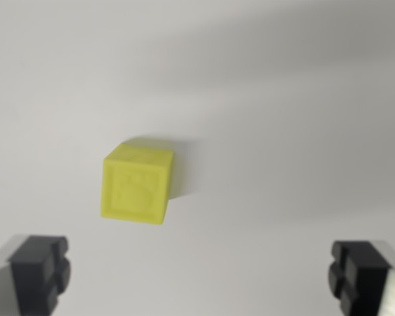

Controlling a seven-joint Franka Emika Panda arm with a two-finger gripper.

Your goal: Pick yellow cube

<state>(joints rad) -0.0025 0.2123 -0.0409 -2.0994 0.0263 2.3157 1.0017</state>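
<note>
only blurred yellow cube (pixel 136 184) shows, jaws cropped at the bottom.

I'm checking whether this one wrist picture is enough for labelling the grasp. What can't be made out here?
- Small yellow plastic cube: the embossed mark on its facing side is too blurred to read; its far sides and underside are hidden by the cube itself.
- Black gripper: the bottom edge cuts off both fingers, so only their tips show.
- White tabletop: its edges lie outside the frame.

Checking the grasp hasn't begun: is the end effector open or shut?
Open. The end effector has its two black fingers far apart at the wrist view's bottom corners, the yellow cube untouched beyond them.
</note>
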